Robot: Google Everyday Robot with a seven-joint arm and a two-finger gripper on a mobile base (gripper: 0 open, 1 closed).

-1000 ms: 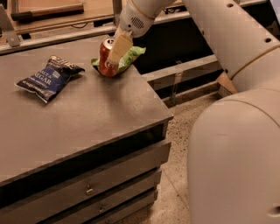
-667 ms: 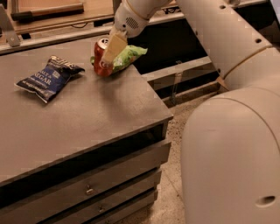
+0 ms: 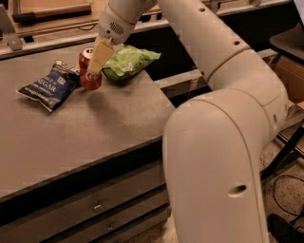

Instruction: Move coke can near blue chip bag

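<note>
At the upper left of the frame a wooden shelf [image 3: 47, 9] ran behind the table [image 3: 95, 128], with a metal rail along its front edge. The table top was a dull grey-brown slab, plain and matte, reaching from the left edge to a corner near the middle of the frame.

On its left part lay the blue chip bag [image 3: 47, 85], flat, its white lettering up and its black-and-white top edge pointing toward the upper right. Just beside that edge was the coke can [image 3: 87, 81], tilted slightly, silver top up; I could not tell whether it touched the bag or whether its base met the table. My gripper [image 3: 92, 71] was clamped on the can, one tan finger [image 3: 100, 54] lying across its front and the other hidden behind it. To the right of the can, near the table's far edge, lay a light green chip bag [image 3: 128, 61].

Below the table's front edge sat grey drawers [image 3: 97, 206] with small metal pulls. My white arm [image 3: 213, 142] filled the middle and right of the frame, rising from the bottom and bending back toward the upper left. At the far right were a cardboard box [image 3: 289, 76], speckled floor [image 3: 292, 182] and a dark cable [image 3: 280, 201].
</note>
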